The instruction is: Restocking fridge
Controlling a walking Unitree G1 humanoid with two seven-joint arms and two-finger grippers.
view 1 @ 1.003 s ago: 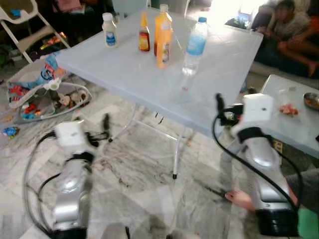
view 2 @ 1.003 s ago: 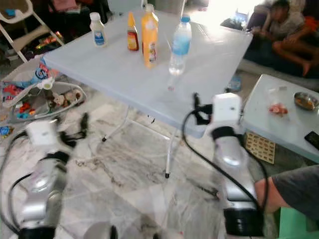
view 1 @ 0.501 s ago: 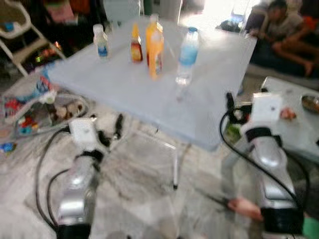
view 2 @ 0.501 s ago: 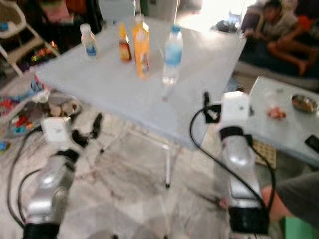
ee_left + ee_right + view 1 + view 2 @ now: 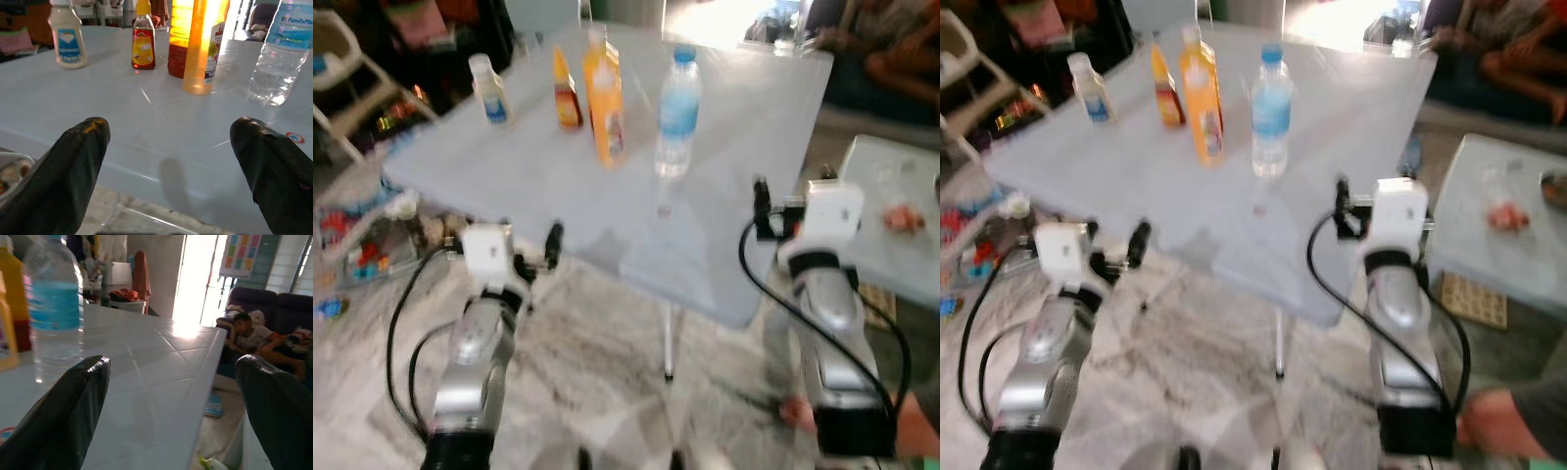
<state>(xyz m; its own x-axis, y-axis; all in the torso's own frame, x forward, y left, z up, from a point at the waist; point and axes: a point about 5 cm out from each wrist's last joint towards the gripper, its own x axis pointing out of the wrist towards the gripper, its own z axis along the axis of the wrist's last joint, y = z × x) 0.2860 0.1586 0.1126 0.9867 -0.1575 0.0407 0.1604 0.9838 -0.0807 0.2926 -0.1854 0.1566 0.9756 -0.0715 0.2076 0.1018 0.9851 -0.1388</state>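
On a white folding table (image 5: 558, 176) stand a white squeeze bottle (image 5: 489, 90), a small red sauce bottle (image 5: 567, 96), a tall orange juice bottle (image 5: 606, 103) and a clear water bottle (image 5: 676, 122) with a blue label. My left gripper (image 5: 553, 243) is open and level with the table's near edge, its wrist view facing all the bottles, with the juice bottle (image 5: 200, 44) straight ahead. My right gripper (image 5: 761, 199) is open at the table's right side. The water bottle (image 5: 54, 313) stands close in its wrist view. Neither gripper holds anything.
A second white table (image 5: 891, 186) with small items stands to the right. People sit on a sofa (image 5: 254, 333) beyond it. Toys and a bouncer (image 5: 357, 235) lie on the floor at left. A person's foot (image 5: 800, 411) rests by my right arm.
The view has shifted closer to the table. Both arms have barely moved, the left gripper rising slightly and the right one sinking slightly.
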